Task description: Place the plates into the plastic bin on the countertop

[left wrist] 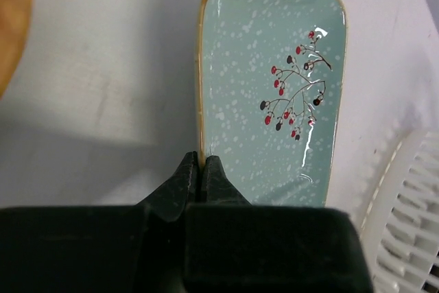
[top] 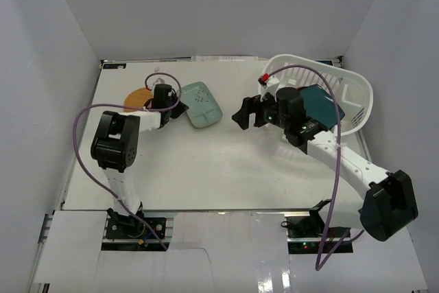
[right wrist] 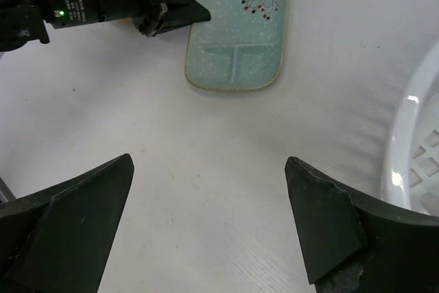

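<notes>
The mint plate [top: 199,105], a rounded rectangle with a red berry sprig, lies on the white countertop [top: 206,169] at about 11 o'clock from the table's middle. The left gripper [left wrist: 202,166] is clenched on the plate's tan rim: the wrist view shows both dark fingers pinched together over the plate's edge. From above, the rim it grips is the plate's 9 o'clock side. The orange plate [top: 138,97] sits just beyond that gripper, at 9 o'clock of the mint plate, partly hidden by the arm.

The plastic bin [top: 357,90] stands at 2 o'clock on the countertop, with a dark teal plate [top: 322,104] inside it. The right gripper [top: 240,114] hangs between the bin and the mint plate, fingers spread wide and holding nothing, with bare countertop beneath them. Its wrist view shows the mint plate at 12 o'clock and the bin's rim at 3 o'clock.
</notes>
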You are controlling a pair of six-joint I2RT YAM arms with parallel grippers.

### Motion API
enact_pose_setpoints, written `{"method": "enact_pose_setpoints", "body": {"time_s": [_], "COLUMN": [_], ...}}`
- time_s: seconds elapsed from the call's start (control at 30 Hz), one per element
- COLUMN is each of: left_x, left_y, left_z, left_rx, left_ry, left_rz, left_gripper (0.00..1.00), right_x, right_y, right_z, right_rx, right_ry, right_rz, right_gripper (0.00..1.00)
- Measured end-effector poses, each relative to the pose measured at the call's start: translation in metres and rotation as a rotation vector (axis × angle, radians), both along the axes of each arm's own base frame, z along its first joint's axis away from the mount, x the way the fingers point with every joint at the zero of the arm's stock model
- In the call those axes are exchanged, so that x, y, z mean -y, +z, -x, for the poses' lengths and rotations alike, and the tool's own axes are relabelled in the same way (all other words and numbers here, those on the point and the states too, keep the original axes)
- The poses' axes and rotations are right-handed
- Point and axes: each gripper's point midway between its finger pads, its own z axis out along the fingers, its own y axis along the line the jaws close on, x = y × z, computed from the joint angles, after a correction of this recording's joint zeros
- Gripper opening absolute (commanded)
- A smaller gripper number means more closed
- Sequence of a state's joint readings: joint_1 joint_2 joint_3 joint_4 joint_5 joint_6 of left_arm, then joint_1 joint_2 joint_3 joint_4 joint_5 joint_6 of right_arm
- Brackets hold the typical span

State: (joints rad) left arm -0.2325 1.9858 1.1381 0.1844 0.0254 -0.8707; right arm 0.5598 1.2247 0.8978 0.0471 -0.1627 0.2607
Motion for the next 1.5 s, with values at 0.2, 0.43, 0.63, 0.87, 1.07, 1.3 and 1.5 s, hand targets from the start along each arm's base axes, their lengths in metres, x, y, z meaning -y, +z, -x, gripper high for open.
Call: {"method": "enact_pose_setpoints", "body": {"time_s": [0.2, 0.43, 0.63, 0.87, 1.07, 1.3, 1.5], "left_x": [-0.006, 0.019, 0.038, 0.040, 0.041, 0.024, 0.011], "left_y": [0.017, 0.057, 0.087, 0.102, 0.128, 0.182, 0.148], "left_z": [0.067, 0.125, 0.153, 0.166, 0.184, 0.208, 0.218], "left_rx": [-0.009, 0.069, 0.132, 0.175, 0.224, 0.409, 0.333], "left_ry": [-0.063, -0.202, -0.309, -0.338, -0.373, -0.376, -0.327], "left_rz": [0.014, 0.109, 0.167, 0.185, 0.213, 0.152, 0.104], "left_gripper": [0.00, 0.00, 0.00, 0.27, 0.68, 0.78, 0.82], "right_x": [-0.032, -0.052, -0.059, -0.074, -0.065, 0.078, 0.233], "right_y": [-0.004, -0.048, -0.078, -0.071, -0.061, -0.008, 0.036], "right_z": [-0.013, -0.031, -0.028, -0.018, -0.021, -0.079, -0.100], "right_rx": [-0.032, -0.133, -0.215, -0.247, -0.266, -0.207, -0.058], "right_ry": [0.079, 0.089, 0.089, 0.143, 0.105, -0.230, -0.627], "right_rz": [0.037, 0.093, 0.115, 0.047, 0.015, -0.123, -0.247], "right_gripper": [0.90, 0.93, 0.94, 0.08, 0.08, 0.08, 0.08]}}
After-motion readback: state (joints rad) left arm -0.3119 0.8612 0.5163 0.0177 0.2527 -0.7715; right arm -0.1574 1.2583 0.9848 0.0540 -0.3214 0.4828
